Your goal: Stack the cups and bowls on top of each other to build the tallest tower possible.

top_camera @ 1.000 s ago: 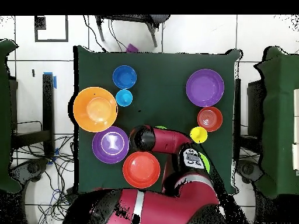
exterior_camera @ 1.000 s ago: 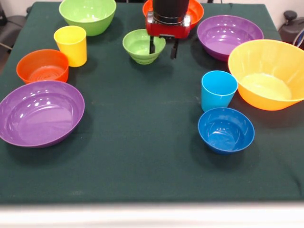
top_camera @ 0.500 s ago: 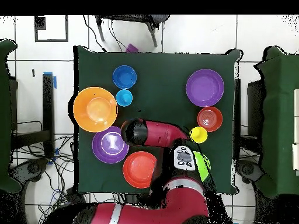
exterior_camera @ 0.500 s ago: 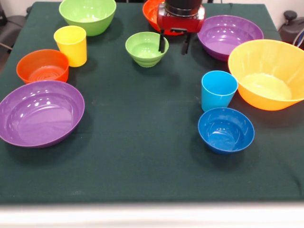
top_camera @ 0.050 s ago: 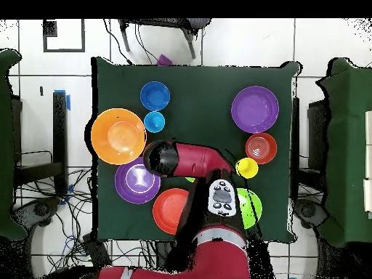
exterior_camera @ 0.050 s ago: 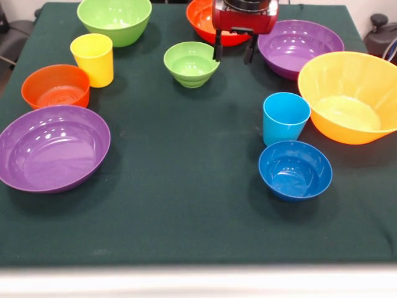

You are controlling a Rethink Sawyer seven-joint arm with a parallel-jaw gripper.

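All bowls and cups stand apart and upright on the green cloth; no tower is standing. My gripper (exterior_camera @ 0.050 s ago: pixel 234 54) hangs open and empty at the back, between the small green bowl (exterior_camera @ 0.050 s ago: pixel 191 62) and a purple bowl (exterior_camera @ 0.050 s ago: pixel 299 43), in front of a red-orange bowl (exterior_camera @ 0.050 s ago: pixel 205 22) that it partly hides. The light blue cup (exterior_camera @ 0.050 s ago: pixel 285 117) stands just behind the dark blue bowl (exterior_camera @ 0.050 s ago: pixel 294 169) and beside the big orange bowl (exterior_camera @ 0.050 s ago: pixel 347 96). The yellow cup (exterior_camera @ 0.050 s ago: pixel 93 59) is at the left by a small red-orange bowl (exterior_camera @ 0.050 s ago: pixel 56 85). A large green bowl (exterior_camera @ 0.050 s ago: pixel 115 18) and a second purple bowl (exterior_camera @ 0.050 s ago: pixel 53 146) are also on the left.
In the overhead view the red arm (top_camera @ 0.050 s ago: pixel 192 158) reaches across the table's near half and covers most of the small green bowl (top_camera @ 0.050 s ago: pixel 190 179). The orange bowl (top_camera @ 0.050 s ago: pixel 118 136) and the purple bowl (top_camera @ 0.050 s ago: pixel 134 182) lie close to its black wrist. Chairs stand at both sides of the table.
The gripper has moved from over the small green bowl's rim to the right and up in the front view, toward the purple bowl. It stays open. Only the small green bowl has moved, slightly.
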